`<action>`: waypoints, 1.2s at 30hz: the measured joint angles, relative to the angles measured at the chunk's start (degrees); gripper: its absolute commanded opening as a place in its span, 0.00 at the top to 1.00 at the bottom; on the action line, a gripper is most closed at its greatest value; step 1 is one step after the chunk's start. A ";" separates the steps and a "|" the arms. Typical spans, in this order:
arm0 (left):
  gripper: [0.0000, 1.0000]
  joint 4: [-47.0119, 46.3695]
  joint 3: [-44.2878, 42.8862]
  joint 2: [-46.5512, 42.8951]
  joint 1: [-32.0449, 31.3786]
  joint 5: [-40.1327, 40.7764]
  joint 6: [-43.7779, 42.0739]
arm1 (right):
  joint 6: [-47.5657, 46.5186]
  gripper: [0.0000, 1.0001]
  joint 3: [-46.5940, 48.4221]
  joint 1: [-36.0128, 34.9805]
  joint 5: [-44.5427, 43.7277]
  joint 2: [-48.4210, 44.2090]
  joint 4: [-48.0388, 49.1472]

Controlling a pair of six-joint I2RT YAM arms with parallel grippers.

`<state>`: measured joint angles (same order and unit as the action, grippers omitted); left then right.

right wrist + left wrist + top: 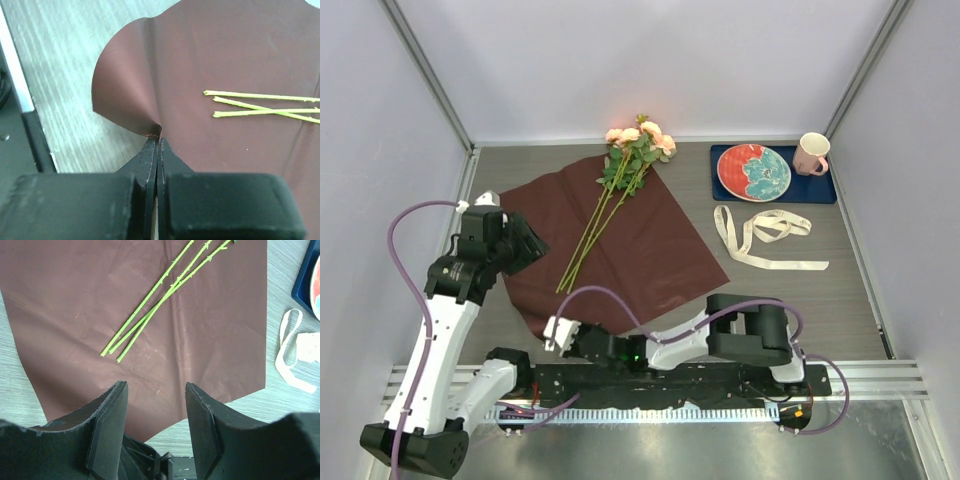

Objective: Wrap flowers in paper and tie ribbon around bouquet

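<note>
paper, a large thin dark red rectangular sheet (650, 250), lies spread on the grey wood-grain counter (860, 290). its near corner is pinched and lifted into a curl by the tightly closed right fingers (156, 145). peach-pink roses with long thin green stems (632, 160) lie diagonally on it, blooms past its far edge. left fingers (114, 410) hang parted above the sheet's left side, holding nothing. floppy cream fabric ribbon (765, 235) lies looped on the counter to the right, apart from the sheet.
</note>
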<state>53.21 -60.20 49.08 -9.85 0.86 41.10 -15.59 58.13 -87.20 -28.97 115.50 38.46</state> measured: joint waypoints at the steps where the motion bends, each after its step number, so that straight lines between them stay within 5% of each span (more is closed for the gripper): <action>1: 0.47 -0.17 0.00 0.44 0.00 0.00 0.02 | 2.08 1.00 -0.39 0.83 0.87 -1.03 -0.07; 16: 0.54 -3.41 3.23 0.68 0.00 -0.48 1.14 | 23.15 1.00 3.32 22.03 29.42 -6.38 -15.52; 21: 0.64 -4.55 6.05 -1.51 0.00 -0.48 2.49 | 23.89 1.00 9.60 26.51 39.50 -4.26 -22.69; 30: 0.65 -5.33 16.50 -11.34 0.00 0.39 6.10 | 20.85 1.00 21.77 32.35 55.25 4.17 -31.43; 36: 0.65 -6.10 19.54 -10.12 0.00 -0.94 8.02 | 18.93 1.00 30.21 36.57 60.17 9.97 -36.48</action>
<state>47.11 -40.66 38.96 -9.85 -0.08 49.12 3.33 88.33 -50.63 31.20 125.47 1.98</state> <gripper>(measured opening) 0.354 0.027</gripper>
